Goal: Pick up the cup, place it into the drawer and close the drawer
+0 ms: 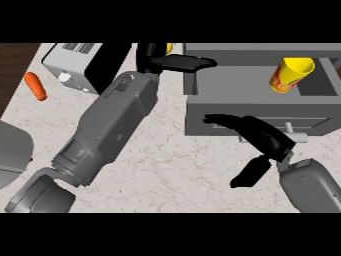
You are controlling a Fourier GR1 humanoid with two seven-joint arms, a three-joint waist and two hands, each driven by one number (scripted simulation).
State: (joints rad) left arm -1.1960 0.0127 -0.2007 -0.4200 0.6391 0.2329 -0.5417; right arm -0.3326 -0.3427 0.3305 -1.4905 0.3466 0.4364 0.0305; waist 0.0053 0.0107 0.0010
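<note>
- the cup (291,72), yellow with a red-orange band, lies tilted inside the drawer (232,90), towards its right side, with no hand touching it.
- the drawer stands pulled out towards the near side, and its grey front panel (202,122) faces the robot.
- the right hand (265,137) is at the front panel just left of the handle (297,134). its fingers are stretched out to the left and the thumb hangs well apart, so it is wide and holds nothing.
- the left hand (177,63) reaches to the drawer's far left corner, fingers straight and pointing right, holding nothing.
- a toaster (69,65) sits far left on the counter (180,165), with an orange carrot (35,86) just left of it.
</note>
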